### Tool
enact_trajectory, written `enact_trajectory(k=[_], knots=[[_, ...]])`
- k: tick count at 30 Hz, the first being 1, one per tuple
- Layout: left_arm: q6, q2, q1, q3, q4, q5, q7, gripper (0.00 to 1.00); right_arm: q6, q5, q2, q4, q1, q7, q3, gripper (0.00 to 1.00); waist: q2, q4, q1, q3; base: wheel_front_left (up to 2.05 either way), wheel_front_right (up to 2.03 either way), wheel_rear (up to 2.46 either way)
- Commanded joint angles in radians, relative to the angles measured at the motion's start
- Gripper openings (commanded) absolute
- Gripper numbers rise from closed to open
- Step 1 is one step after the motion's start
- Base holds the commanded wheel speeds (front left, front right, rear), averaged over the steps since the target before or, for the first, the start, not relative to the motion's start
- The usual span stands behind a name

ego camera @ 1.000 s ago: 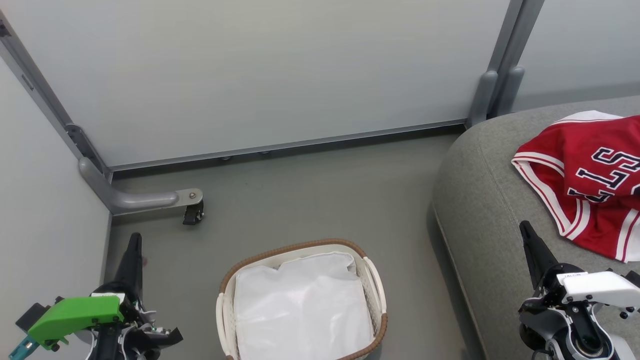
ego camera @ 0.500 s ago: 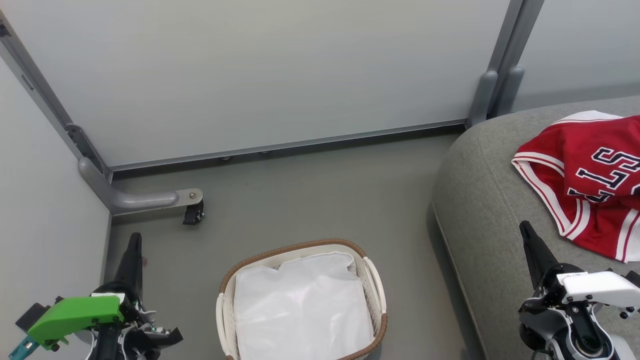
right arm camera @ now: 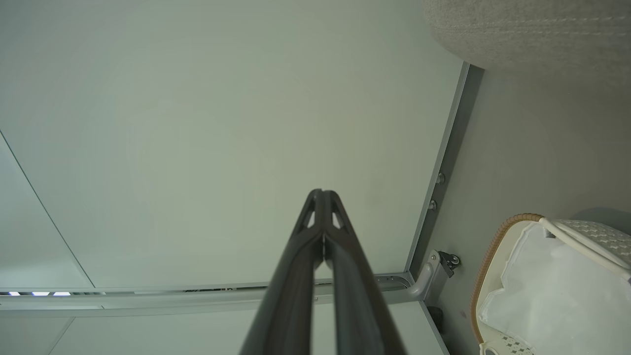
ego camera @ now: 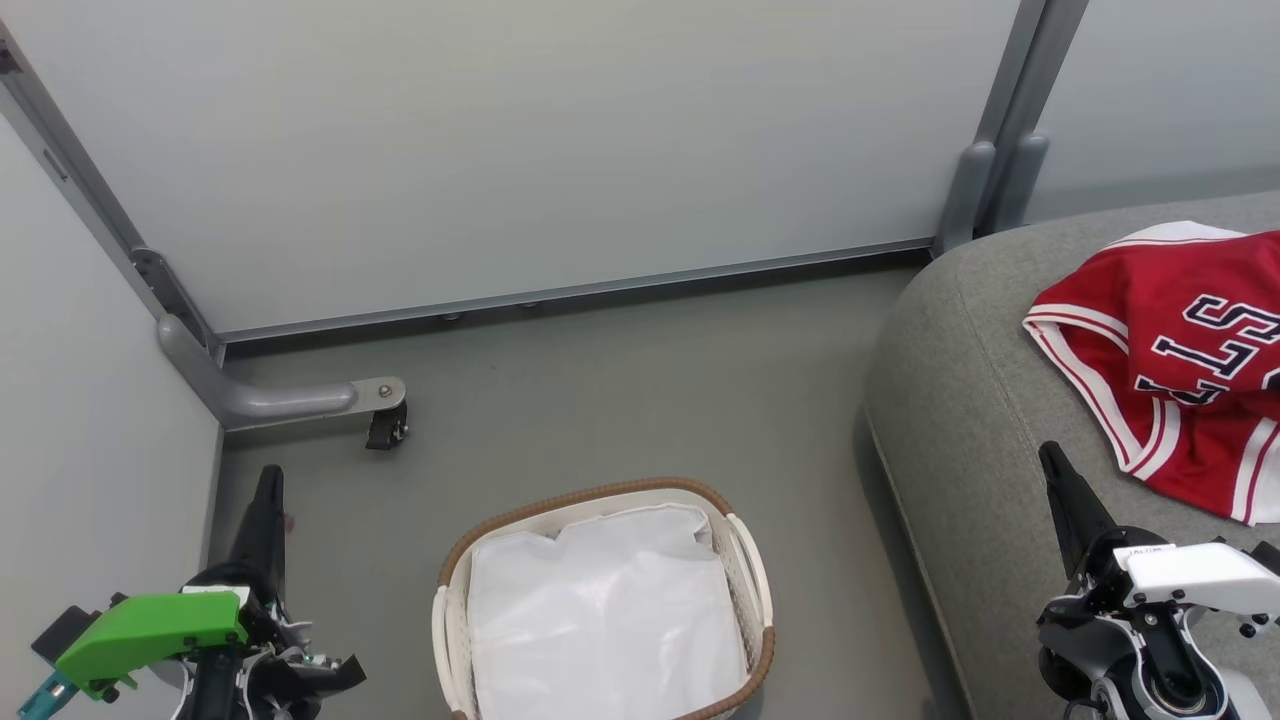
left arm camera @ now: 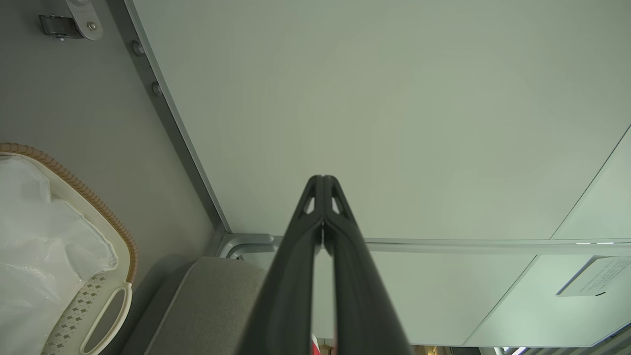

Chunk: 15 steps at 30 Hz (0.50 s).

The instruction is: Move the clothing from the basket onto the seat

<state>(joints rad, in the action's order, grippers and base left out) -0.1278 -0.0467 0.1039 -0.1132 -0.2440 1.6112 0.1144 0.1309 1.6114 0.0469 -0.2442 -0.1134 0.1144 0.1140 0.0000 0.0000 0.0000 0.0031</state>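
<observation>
Because the clothing (ego camera: pixel 1165 360) runs off the right edge of the head view, only part of it can be read. The black, white-outlined letters are cut short and lie sideways, so I cannot make out the word. The seat (ego camera: pixel 960 400) is cropped too, at the right and along its near side, and the basket (ego camera: pixel 748 560) loses its near end below the frame. A crumpled white liner (ego camera: pixel 600 610) covers the inside of the basket, so anything beneath it is hidden. In the left wrist view a sliver of red shows low between the fingers, too small to identify.

The clothing is red, with white-and-red striped trim along its curved edges and a bit of white at its far side. It lies rumpled on top of the seat, well apart from the basket, which stands on the grey floor (ego camera: pixel 620 380) to the left of the seat.

The left gripper (ego camera: pixel 268 478), behind a green cover (ego camera: pixel 150 635), sits by the left wall, left of the basket. Its two fingers are pressed together with nothing between them. The right gripper (ego camera: pixel 1048 452), behind a white cover (ego camera: pixel 1200 570), is seen against the seat's near part, its tip short of the clothing. Its fingers are likewise pressed together and empty.
</observation>
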Motion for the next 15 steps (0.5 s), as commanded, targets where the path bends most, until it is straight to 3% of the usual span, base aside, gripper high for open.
enact_trajectory(k=[1, 15], knots=[[-0.005, -0.007, 0.01, -0.002, 0.001, 0.003, 0.003, 0.0, 0.0, 0.003, 0.006, 0.002, 0.01, 0.003, 0.002, 0.0, 0.0, 0.0, 0.0, 0.0, 0.0, 0.0, 0.0], [-0.005, -0.007, 0.01, -0.002, 0.001, 0.003, 0.003, 0.0, 0.0, 0.003, 0.006, 0.002, 0.01, 0.003, 0.002, 0.0, 0.0, 0.0, 0.0, 0.0, 0.0, 0.0, 0.0]])
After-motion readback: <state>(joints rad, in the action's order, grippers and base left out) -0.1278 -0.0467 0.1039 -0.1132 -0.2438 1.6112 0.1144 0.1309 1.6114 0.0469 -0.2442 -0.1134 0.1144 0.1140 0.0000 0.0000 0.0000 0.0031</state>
